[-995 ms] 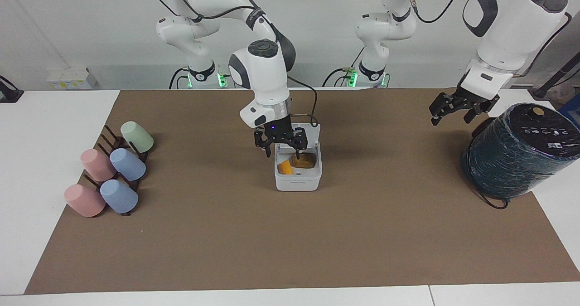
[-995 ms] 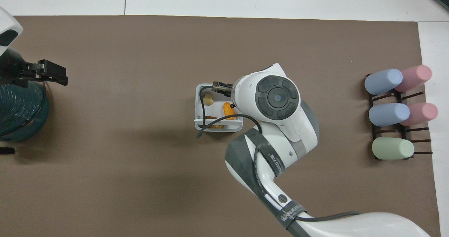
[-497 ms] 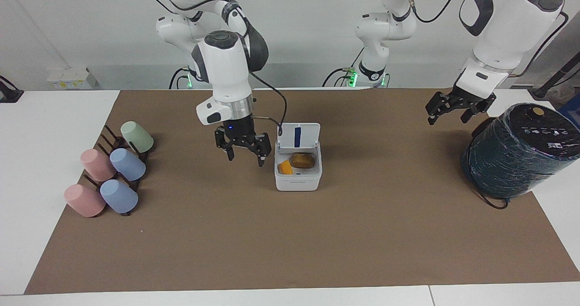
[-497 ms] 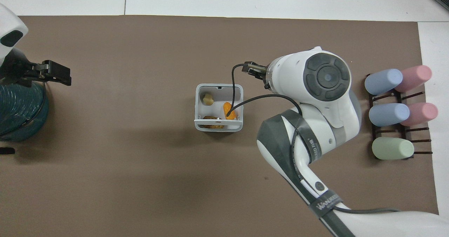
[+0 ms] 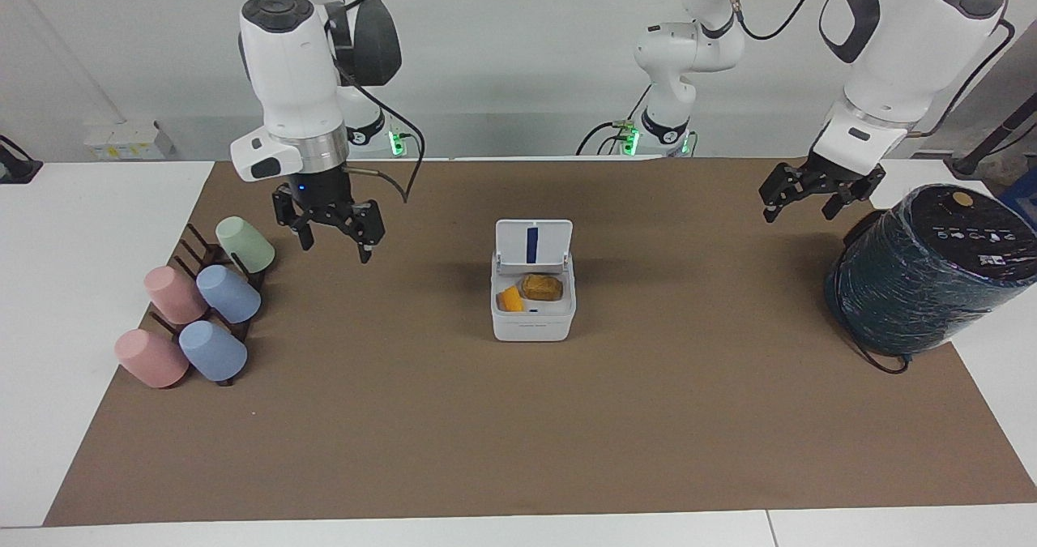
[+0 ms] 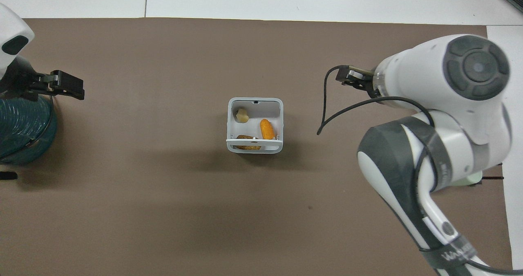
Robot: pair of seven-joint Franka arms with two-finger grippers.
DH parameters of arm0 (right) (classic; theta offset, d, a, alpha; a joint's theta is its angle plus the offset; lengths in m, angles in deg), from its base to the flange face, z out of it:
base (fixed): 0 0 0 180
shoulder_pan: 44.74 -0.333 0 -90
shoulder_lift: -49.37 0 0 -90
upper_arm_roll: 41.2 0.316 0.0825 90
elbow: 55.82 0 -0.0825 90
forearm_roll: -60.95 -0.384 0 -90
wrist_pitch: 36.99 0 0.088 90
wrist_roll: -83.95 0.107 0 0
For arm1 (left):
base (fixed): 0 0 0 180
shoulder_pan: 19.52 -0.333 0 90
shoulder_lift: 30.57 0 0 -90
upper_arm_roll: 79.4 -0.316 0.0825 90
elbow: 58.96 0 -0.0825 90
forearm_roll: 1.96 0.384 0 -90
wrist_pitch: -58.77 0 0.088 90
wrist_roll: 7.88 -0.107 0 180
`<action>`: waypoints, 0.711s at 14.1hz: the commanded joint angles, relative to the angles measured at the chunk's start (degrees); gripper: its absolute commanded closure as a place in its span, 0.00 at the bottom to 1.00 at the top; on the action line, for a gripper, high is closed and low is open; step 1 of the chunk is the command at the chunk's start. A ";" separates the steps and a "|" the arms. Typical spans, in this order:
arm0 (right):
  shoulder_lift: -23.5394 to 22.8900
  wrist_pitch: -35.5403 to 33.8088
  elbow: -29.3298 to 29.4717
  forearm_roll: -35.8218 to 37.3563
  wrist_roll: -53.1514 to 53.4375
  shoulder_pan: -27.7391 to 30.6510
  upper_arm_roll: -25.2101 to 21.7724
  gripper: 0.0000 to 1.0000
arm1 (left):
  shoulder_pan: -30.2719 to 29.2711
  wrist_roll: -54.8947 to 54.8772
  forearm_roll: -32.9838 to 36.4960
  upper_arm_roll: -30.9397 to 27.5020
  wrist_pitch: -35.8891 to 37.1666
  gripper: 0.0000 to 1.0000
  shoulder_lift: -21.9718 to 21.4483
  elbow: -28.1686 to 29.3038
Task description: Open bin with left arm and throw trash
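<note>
Brown matting covers the surface [image 5: 518,433], with white margins showing round it, and we find the bin [image 5: 533,320] near its middle with its lid [image 5: 534,245] standing upright on the edge nearer the robots. Inside lie the trash pieces: an orange cob piece [image 6: 266,129], a brownish cob piece [image 5: 542,288] and a pale lump [image 6: 242,115].

We judge the bin light, thin plastic that would slide if pushed sideways. Its lid is best tipped at the free top edge, gently and downward. The bits look small and firm, easy to pinch across their width.

We see the right tool [image 5: 328,224] raised over the mat beside the cup rack [image 5: 212,304], fingers apart and empty. The left tool [image 5: 818,190] waits over the mat next to the dark wrapped cylinder [image 5: 932,267], its fingers spread, holding nothing.

Bare mat surrounds the bin on every edge, so we see generous room for an approach. Crowding is confined to the rack and the cylinder at the two ends.
</note>
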 commanded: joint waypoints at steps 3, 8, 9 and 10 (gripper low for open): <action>1.93 -4.00 -1.45 -1.16 -9.56 3.42 -1.68 0.00 | -0.58 -0.22 0.95 -0.19 -0.59 0.00 -1.97 2.28; 3.16 -9.36 -1.10 -6.27 -12.13 6.50 -1.68 0.00 | -0.49 -0.22 0.95 -0.19 -0.59 0.00 -1.97 2.28; 4.03 -10.86 -1.10 -6.27 -12.91 7.02 -1.68 0.00 | -0.49 -0.22 0.95 -0.19 -0.59 0.00 -1.97 2.28; 4.39 -12.00 -1.10 -6.27 -14.31 7.12 -1.68 0.00 | -0.49 -0.22 0.95 -0.19 -0.59 0.00 -1.97 2.28</action>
